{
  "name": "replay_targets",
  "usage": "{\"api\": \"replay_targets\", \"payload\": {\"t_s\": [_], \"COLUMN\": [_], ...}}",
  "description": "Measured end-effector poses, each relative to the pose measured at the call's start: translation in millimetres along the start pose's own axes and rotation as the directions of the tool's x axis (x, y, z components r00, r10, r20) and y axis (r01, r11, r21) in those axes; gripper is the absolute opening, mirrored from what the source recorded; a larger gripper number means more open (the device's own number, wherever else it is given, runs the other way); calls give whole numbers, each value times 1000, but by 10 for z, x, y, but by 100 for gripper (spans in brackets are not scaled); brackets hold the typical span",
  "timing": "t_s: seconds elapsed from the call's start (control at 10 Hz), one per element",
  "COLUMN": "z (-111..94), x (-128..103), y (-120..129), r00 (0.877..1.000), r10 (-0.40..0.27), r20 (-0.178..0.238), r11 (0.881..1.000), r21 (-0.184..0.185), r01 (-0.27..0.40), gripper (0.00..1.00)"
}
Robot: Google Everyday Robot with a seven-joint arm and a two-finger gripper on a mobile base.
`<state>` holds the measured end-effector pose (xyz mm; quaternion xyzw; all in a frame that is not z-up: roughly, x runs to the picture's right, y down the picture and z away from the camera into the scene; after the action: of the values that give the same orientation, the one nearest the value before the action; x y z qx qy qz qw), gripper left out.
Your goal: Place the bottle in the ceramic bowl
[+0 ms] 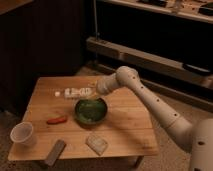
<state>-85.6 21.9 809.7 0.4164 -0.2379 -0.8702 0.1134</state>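
One gripper [96, 89] sat well above the back-middle of the wooden table [125, 125], at the end of the white arm [150, 98] that came in from the right side of the view. The gripper was right at the right-hand end of the bottle [75, 92]; whether it was wide, narrow or clamped on anything could not be told, nor whether it touched the bottle. The bottle was on its side, white cap pointing left and clear body toward the gripper, outside the ceramic bowl [91, 111]. The bowl, dark green and glossy, stood upright just in front of the gripper and bottle, near the table's middle, with nothing clearly seen inside it. Left of the bowl, close by but apart from it, lay a small red-orange item [56, 120], too blurred to name. A pale squarish packet [97, 144] lay in front of the bowl near the front edge. A grey bar [55, 152] lay at the front-left edge, angled. A white cup [22, 134] stood upright at the left front corner, well apart from the bowl. Behind the table, dark shelving [150, 55] ran across the background, and the floor [165, 92] to the right was lighter.
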Motion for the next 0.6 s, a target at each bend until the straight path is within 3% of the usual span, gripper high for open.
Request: {"api": "replay_targets", "payload": {"t_s": [0.6], "z": [-66], "x": [-38], "y": [-4], "r00": [1000], "r10": [1], "r20": [-12], "r11": [1000], "r21": [-17], "r01": [-1], "gripper": [5]}}
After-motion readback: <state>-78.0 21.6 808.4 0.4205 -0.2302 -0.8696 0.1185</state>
